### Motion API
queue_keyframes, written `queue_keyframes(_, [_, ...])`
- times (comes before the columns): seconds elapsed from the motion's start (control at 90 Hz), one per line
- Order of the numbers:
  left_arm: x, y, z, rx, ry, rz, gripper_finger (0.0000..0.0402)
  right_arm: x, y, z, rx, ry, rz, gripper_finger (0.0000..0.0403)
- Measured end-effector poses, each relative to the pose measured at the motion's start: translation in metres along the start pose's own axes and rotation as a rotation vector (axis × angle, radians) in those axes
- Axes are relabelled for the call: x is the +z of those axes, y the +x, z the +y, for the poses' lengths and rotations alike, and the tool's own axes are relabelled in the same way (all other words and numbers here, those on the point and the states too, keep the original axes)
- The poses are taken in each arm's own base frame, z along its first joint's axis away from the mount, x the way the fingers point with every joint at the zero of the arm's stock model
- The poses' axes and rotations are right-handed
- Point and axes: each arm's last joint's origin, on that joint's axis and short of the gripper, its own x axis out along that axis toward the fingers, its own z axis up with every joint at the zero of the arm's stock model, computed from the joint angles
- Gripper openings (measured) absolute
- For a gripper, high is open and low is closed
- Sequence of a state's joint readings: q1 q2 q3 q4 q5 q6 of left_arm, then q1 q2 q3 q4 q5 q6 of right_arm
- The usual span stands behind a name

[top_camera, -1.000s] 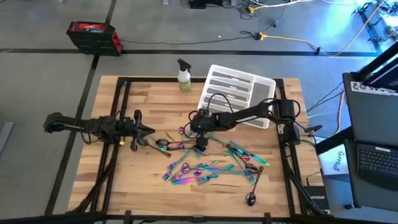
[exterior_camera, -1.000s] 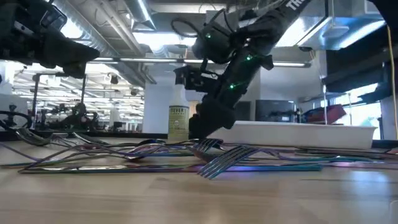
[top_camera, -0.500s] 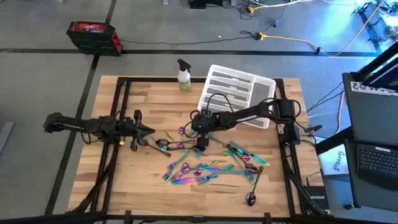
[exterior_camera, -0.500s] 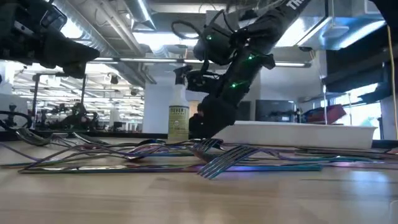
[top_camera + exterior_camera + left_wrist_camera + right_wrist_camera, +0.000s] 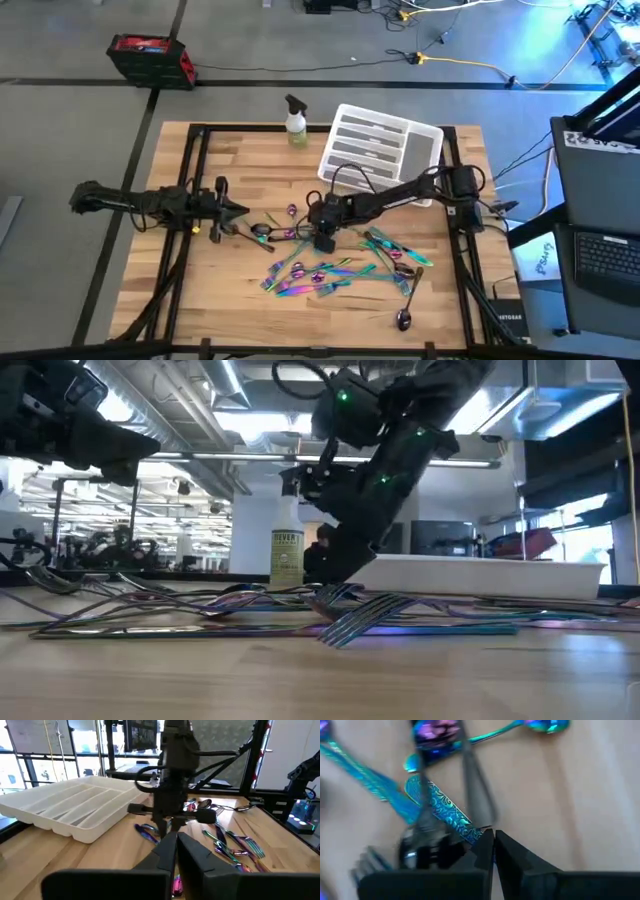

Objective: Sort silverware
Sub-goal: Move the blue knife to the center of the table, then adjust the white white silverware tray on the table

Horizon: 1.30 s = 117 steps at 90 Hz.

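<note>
Rainbow-finished silverware (image 5: 330, 268) lies scattered across the near half of a wooden table (image 5: 240, 150) as the right gripper (image 5: 323, 240) reaches down at the far edge of the pile, its tips at the level of the pieces. The right wrist view shows its two dark fingers (image 5: 485, 851) pressed together at the tip of an engraved teal handle (image 5: 445, 812); whether the handle is actually pinched between them or merely touched cannot be told. The left gripper (image 5: 238, 211) waits low over the table's left side, its fingers drawn together on nothing, pointing toward the pile. The white tray (image 5: 425, 140) sits tilted at the table's far right, just beyond the right arm; in the left wrist view its long compartments look bare, so the sorting appears barely begun. Forks, spoons and knives remain in a loose tangle, a cluster in front of the right gripper and another toward the right edge, with one dark spoon (image 5: 403, 319) lying apart nearest the front. A spray bottle (image 5: 296, 126) stands beside the tray, clear of the work. By this showing nearly every piece is left to be lifted and carried to the tray.
</note>
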<state>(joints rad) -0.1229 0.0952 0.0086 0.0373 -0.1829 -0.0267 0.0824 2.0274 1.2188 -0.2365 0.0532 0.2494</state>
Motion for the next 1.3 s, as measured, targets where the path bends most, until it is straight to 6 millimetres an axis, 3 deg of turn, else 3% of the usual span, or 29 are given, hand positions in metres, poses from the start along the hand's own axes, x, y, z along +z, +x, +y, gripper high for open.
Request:
queue_keyframes(0.367, [0.0, 0.0, 0.0, 0.0, 0.0, 0.0, 0.0, -0.013, -0.004, 0.042, 0.037, -0.021, 0.003, 0.0001])
queue_keyframes(0.611, [0.0, 0.0, 0.0, 0.0, 0.0, 0.0, 0.0, -0.006, -0.023, 0.038, -0.001, -0.003, -0.044, 0.0001])
queue_keyframes(0.811, [0.0, 0.0, 0.0, 0.0, 0.0, 0.0, 0.0, 0.02, -0.067, 0.02, -0.061, 0.032, -0.201, 0.0001])
queue_keyframes(0.956, [0.0, 0.0, 0.0, 0.0, 0.0, 0.0, 0.0, 0.032, -0.095, -0.006, -0.124, 0.046, -0.271, 0.0014])
queue_keyframes(1.133, [0.0, 0.0, 0.0, 0.0, 0.0, 0.0, 0.0, 0.035, -0.111, -0.052, -0.223, 0.067, -0.228, 0.008])
queue_keyframes(1.3, [0.0, 0.0, 0.0, 0.0, 0.0, 0.0, 0.0, 0.029, -0.115, -0.083, -0.285, -0.036, -0.118, 0.0151])
